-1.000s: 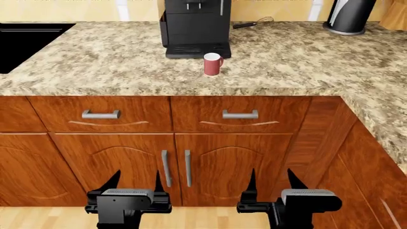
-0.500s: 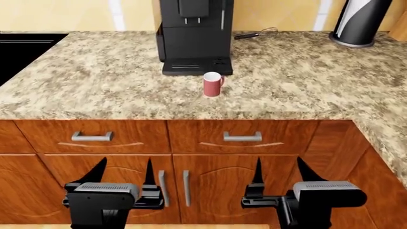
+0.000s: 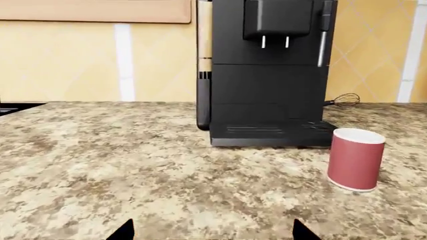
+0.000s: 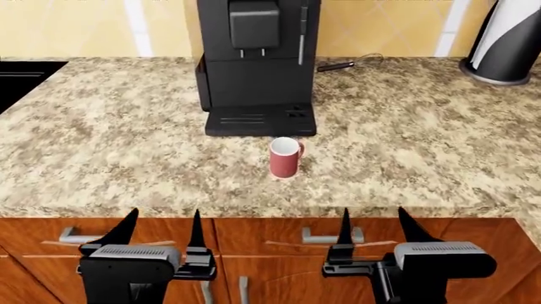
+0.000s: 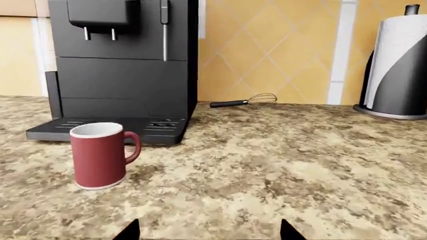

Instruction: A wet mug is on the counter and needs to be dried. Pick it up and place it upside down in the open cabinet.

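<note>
On the counter [image 4: 127, 145] — mug [image 4: 285, 157] upright before coffee machine [image 4: 256, 63] | left fingers [image 4: 196, 234] released | right fingers [image 4: 344, 231] released

In the head view both arms sit low at the near edge, side by side and level. The left end effector [image 4: 161, 231] points forward with its two dark fingers spread wide apart, empty. The right end effector [image 4: 374, 229] mirrors it, fingers likewise parted and holding nothing. Each wrist view shows only its own two fingertips.
</note>
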You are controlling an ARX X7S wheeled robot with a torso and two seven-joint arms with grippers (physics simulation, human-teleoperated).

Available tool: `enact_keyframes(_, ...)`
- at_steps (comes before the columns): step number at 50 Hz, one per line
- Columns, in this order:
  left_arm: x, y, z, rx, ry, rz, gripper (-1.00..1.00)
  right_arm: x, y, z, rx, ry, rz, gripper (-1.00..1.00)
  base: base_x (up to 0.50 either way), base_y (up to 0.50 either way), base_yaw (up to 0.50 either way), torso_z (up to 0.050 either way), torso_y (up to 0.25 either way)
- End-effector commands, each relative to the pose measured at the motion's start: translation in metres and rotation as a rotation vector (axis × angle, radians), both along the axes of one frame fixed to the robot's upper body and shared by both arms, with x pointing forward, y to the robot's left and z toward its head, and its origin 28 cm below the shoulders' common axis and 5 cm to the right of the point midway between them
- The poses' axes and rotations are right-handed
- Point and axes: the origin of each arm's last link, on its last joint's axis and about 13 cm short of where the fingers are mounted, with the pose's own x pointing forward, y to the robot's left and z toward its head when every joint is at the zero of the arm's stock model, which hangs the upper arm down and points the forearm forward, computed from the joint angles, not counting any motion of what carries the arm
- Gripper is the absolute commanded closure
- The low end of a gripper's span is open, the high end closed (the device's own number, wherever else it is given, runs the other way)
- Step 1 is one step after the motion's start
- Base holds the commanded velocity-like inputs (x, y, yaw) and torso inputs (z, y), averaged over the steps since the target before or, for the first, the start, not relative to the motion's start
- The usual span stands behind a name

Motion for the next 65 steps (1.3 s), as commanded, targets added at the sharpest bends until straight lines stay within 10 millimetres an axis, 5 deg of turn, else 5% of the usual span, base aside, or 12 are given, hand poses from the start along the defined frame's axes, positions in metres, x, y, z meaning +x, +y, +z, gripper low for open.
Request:
enact_keyframes(1, -0.003, 0.000, 0.003, 0.000, -0.013, 0.000, -1.00, -0.002, 0.000, 0.002, 0.000, -0.008, -0.001, -1.00, 0.50, 0.00, 0.00, 0.050, 0.000)
enact_keyframes(31, -0.004, 0.000, 0.003, -0.005, -0.024, -0.011, -1.00, -0.005, -0.001, 0.004, 0.014, -0.028, 0.010, -1.00, 0.50, 0.00, 0.00, 0.050, 0.000)
enact_keyframes(40, -0.007, 0.001, 0.005, -0.012, -0.029, -0.031, -1.00, -0.008, -0.002, 0.007, 0.020, -0.046, 0.011, -1.00, 0.02, 0.00, 0.00, 0.004, 0.000)
enact_keyframes(65, -0.009, 0.022, 0.066, 0.056, 0.158, -0.809, -1.00, -0.019, -0.014, 0.026, 0.039, -0.072, -0.007, -1.00, 0.00, 0.00, 0.00, 0.000, 0.000)
